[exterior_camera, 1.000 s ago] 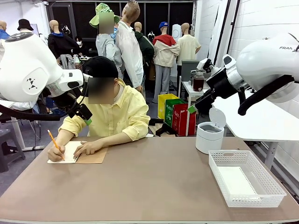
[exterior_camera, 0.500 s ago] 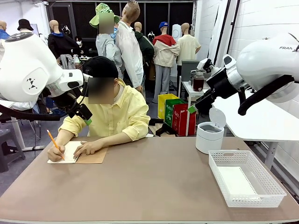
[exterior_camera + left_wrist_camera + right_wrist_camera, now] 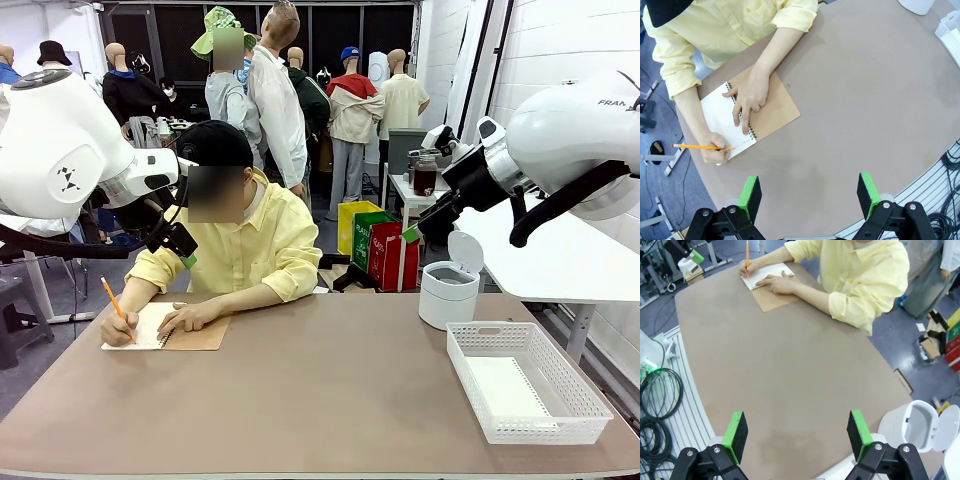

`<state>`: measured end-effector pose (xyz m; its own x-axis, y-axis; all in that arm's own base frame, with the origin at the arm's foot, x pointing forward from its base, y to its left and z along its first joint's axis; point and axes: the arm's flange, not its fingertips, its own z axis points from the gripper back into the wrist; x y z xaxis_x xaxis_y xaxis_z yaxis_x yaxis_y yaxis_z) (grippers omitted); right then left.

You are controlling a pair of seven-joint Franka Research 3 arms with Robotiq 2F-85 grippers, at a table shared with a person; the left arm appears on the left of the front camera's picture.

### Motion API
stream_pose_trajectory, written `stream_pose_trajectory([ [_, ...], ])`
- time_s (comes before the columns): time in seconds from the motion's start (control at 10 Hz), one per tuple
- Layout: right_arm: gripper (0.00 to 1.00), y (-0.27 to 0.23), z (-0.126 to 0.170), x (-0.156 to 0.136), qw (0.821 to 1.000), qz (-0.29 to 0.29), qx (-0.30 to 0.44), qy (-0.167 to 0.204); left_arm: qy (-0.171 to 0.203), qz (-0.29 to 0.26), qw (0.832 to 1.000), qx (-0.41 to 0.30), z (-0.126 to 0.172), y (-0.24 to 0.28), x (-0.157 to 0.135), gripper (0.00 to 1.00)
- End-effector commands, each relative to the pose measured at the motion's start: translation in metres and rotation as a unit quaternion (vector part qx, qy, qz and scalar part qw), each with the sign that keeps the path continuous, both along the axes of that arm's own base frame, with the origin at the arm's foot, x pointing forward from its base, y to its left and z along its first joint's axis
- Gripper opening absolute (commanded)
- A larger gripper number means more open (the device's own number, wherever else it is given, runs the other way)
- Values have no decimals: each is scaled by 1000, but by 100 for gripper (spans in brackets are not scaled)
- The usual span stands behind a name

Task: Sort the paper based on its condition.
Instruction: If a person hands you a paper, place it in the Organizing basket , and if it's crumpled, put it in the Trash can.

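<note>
The left claw [image 3: 809, 194] is hanging high over the worktop [image 3: 870, 100]. Its two green pads [image 3: 750, 196] are standing wide apart, and nothing is sitting between them. In the left wrist view, past the claw toward the upper left of the frame, a person [image 3: 735, 25] in a yellow shirt is leaning over a notebook [image 3: 775, 102] with a brown cover. The notebook is lying flat on the worktop and is showing a white page. The person's flat hand [image 3: 751, 97] is pressing down on the wire spine of the notebook. The person's writing hand [image 3: 715, 151] is holding an orange pencil [image 3: 700, 147], and the pencil tip is touching the white page.

The right claw [image 3: 797, 434] is also hanging high over the worktop. Its green pads are standing wide apart too, and it is holding nothing. In the right wrist view, bare brown worktop is lying just past this claw. A small white bin [image 3: 917, 427] is standing at the lower right of that frame with its lid tipping open.

In the front view, a white basket [image 3: 495, 326] is sitting on the worktop at the lower right of the frame, near the bin. The paper [image 3: 505, 388], a plain white sheet, is lying flat inside the basket. The basket and the notebook are sitting well apart, at opposite sides of the worktop.
</note>
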<state>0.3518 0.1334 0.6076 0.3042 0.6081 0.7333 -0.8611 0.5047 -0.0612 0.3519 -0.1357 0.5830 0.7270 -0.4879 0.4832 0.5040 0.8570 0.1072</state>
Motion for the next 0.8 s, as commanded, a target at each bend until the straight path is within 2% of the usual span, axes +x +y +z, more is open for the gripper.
stream_pose_trajectory([
  [0.0, 100, 0, -1, 0, 1000, 4, -4, 1, -2, -1, 1000, -2, 0, 1, 0, 100],
  [0.7, 100, 0, -1, 0, 1000, 4, -4, 1, -2, -1, 1000, -2, 0, 1, 0, 100],
])
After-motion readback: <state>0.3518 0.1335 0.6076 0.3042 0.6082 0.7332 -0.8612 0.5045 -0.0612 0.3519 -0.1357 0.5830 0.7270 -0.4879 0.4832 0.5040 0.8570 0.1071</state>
